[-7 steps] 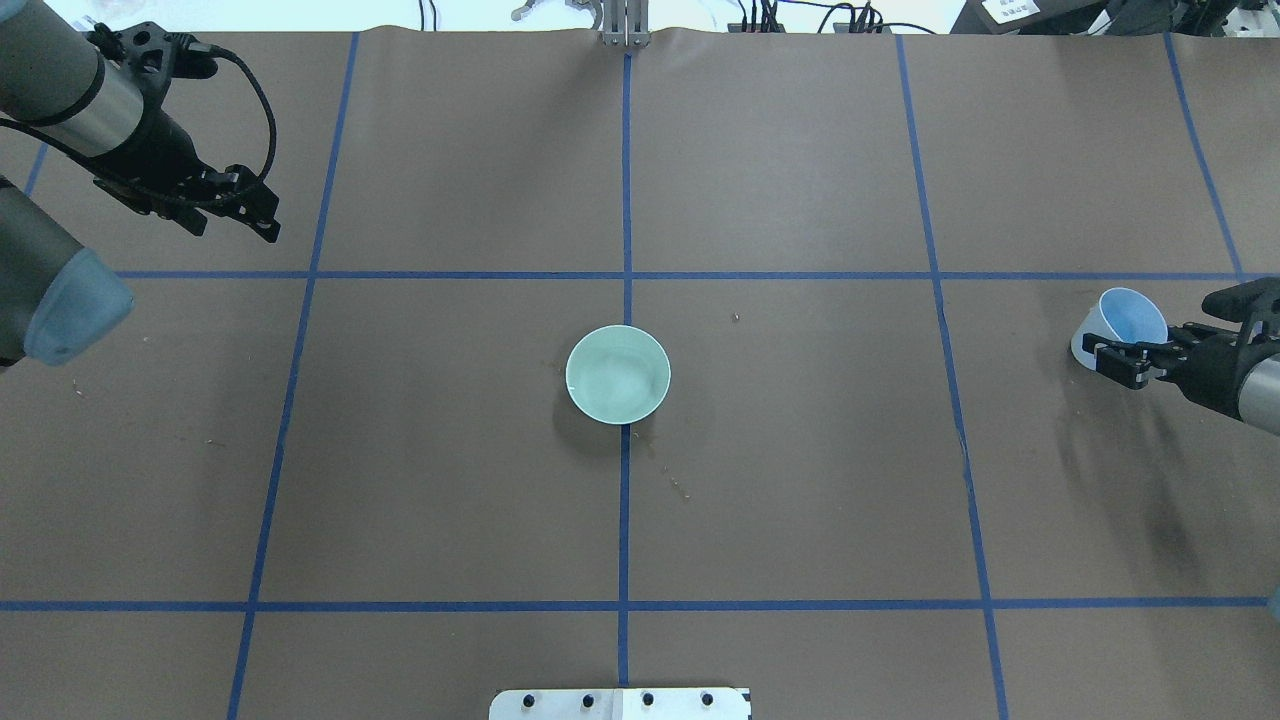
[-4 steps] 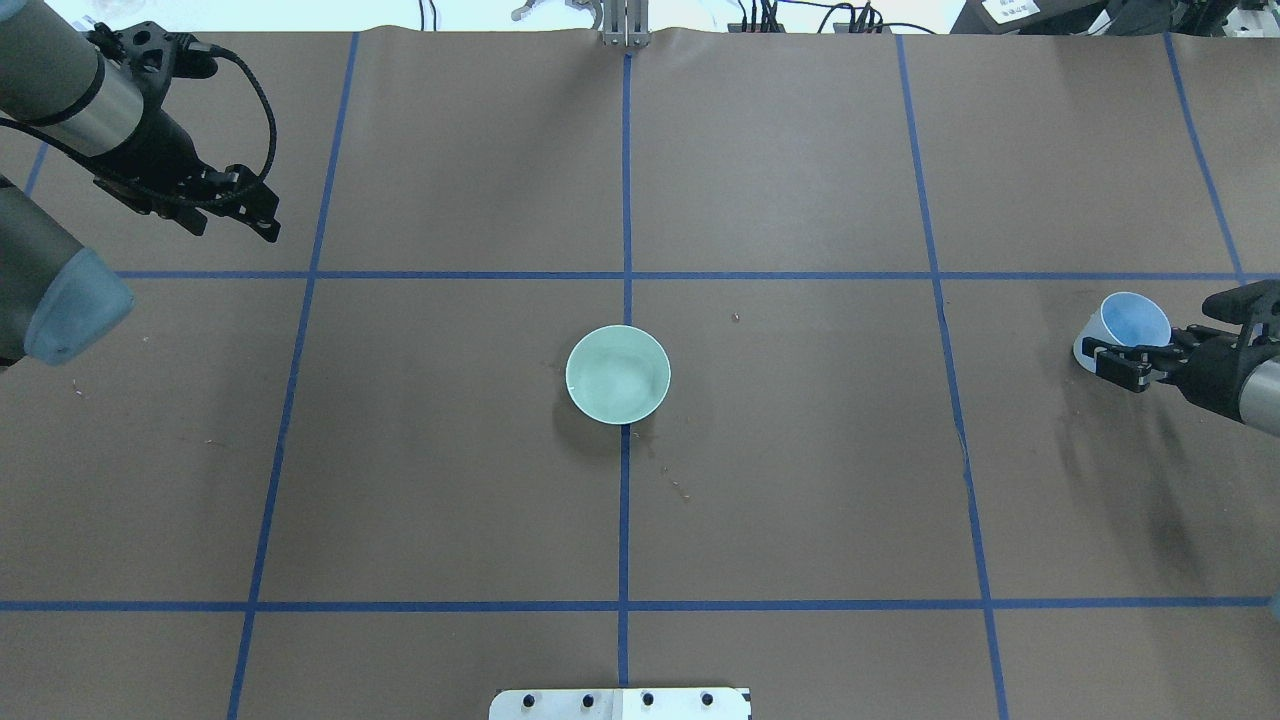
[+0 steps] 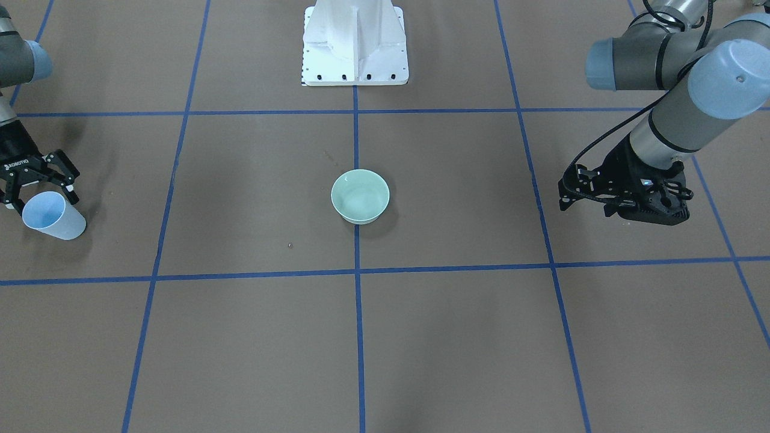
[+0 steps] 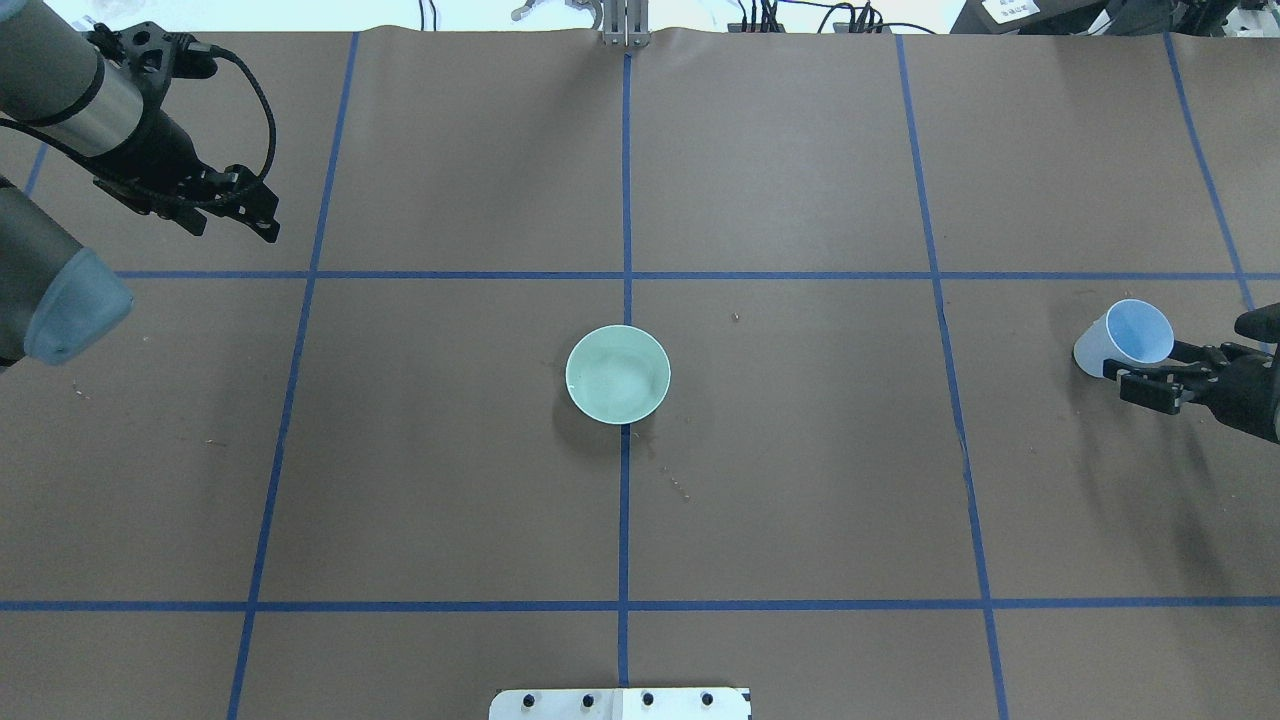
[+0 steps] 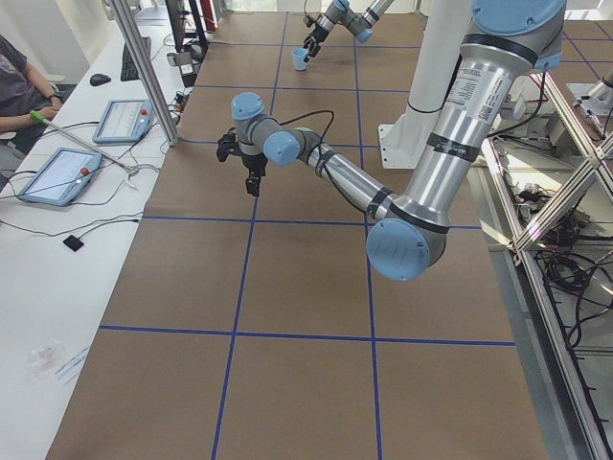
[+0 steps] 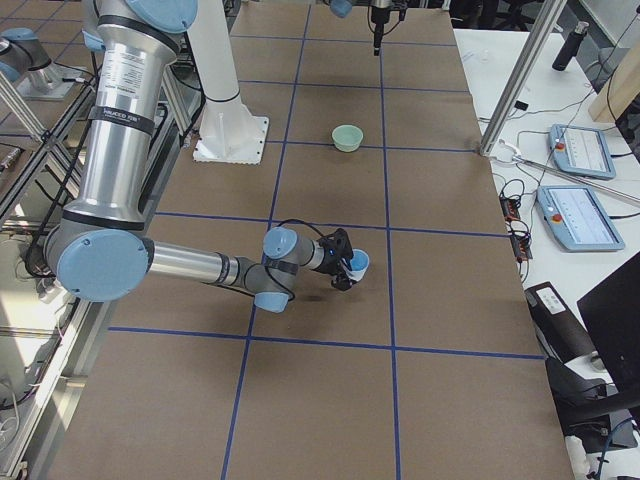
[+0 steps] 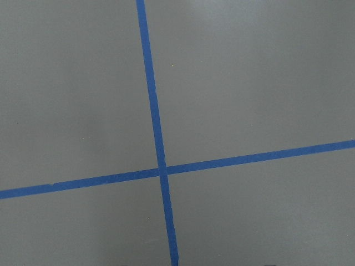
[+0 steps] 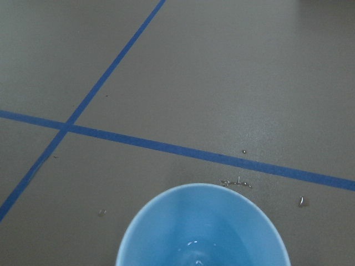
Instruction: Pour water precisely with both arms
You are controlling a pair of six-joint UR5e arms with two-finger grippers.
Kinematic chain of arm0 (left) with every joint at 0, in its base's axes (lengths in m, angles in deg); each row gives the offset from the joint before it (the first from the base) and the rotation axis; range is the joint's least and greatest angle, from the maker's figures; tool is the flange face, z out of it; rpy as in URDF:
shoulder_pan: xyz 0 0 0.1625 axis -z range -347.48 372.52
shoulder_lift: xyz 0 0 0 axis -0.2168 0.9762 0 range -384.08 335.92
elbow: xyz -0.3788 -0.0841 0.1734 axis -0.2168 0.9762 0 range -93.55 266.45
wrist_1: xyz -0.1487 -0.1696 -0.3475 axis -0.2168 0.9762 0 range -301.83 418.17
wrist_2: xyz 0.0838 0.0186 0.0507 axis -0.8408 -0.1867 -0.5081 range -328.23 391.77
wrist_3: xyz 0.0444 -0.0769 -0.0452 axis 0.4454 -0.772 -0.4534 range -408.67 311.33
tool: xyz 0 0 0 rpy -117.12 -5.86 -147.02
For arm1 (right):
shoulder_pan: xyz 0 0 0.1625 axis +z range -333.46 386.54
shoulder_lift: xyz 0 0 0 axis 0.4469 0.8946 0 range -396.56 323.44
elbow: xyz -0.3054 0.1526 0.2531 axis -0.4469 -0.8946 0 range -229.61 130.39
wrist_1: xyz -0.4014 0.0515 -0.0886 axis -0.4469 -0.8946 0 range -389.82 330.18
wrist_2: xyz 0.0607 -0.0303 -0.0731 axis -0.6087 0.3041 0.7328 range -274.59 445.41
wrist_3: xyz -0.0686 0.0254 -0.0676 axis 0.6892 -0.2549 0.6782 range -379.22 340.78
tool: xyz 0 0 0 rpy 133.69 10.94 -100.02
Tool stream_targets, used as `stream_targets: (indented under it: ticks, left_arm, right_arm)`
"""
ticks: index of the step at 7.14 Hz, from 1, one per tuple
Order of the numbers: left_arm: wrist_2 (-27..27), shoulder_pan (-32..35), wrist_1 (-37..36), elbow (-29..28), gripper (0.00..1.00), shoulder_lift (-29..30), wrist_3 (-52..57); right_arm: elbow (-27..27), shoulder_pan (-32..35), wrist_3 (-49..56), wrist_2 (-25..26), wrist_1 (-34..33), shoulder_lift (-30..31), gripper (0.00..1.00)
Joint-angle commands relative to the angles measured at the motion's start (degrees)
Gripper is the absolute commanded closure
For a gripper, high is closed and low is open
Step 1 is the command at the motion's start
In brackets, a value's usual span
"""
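White pedestal base (image 4: pixel 620 703): at the middle of the near edge of the tabletop (image 4: pixel 440 500), a brown paper surface squared off by blue tape lines (image 4: pixel 624 520). Pale green bowl (image 4: pixel 618 374): upright at the tabletop's centre, on a tape line, with a few small specks (image 4: pixel 680 488) on the paper just on its near side. Light blue cup (image 4: pixel 1120 340): mouth up, close to the right edge, about level with the bowl and well apart from it. Water (image 8: pixel 194 246): a small amount in the bottom of the cup, seen only as faint glints in the right wrist view. Right arm (image 6: pixel 190 265): stretched low over the tabletop near the right edge. Right gripper (image 4: pixel 1147 368): fingers spread wide, tips just beside the cup's rim, gripping nothing; whether a tip touches the cup wall cannot be told. Left arm (image 4: pixel 60 90): reaches toward the far left corner. Left gripper (image 4: pixel 262 215): pointed down above a tape crossing, clear of the surface; its fingers are spread wide. Metal bracket (image 4: pixel 622 22): at the middle of the far edge.
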Motion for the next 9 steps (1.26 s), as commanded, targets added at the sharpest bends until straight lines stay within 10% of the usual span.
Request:
stream_targets:
  ticks: [1,4,7,9]
  left_arm:
    - [0.0,0.0,0.0,0.1,0.14,0.0,0.0]
    - [0.0,0.1,-0.1,1.0,0.14,-0.1,-0.1]
    - [-0.1,3.0,0.0,1.7,0.04,-4.4,4.4]
    - [-0.5,5.2,-0.2,1.4,0.01,-6.9,8.6]
  right_arm:
    - [0.3,0.2,-0.3,-1.6,4.3,4.3,0.01]
    - [2.1,2.4,0.1,-8.3,4.8,7.8,0.01]
    - [-2.7,21.4,3.1,-22.6,2.5,5.9,0.01]
    - [-3.7,36.2,19.0,-36.0,-15.5,-1.7,0.01]
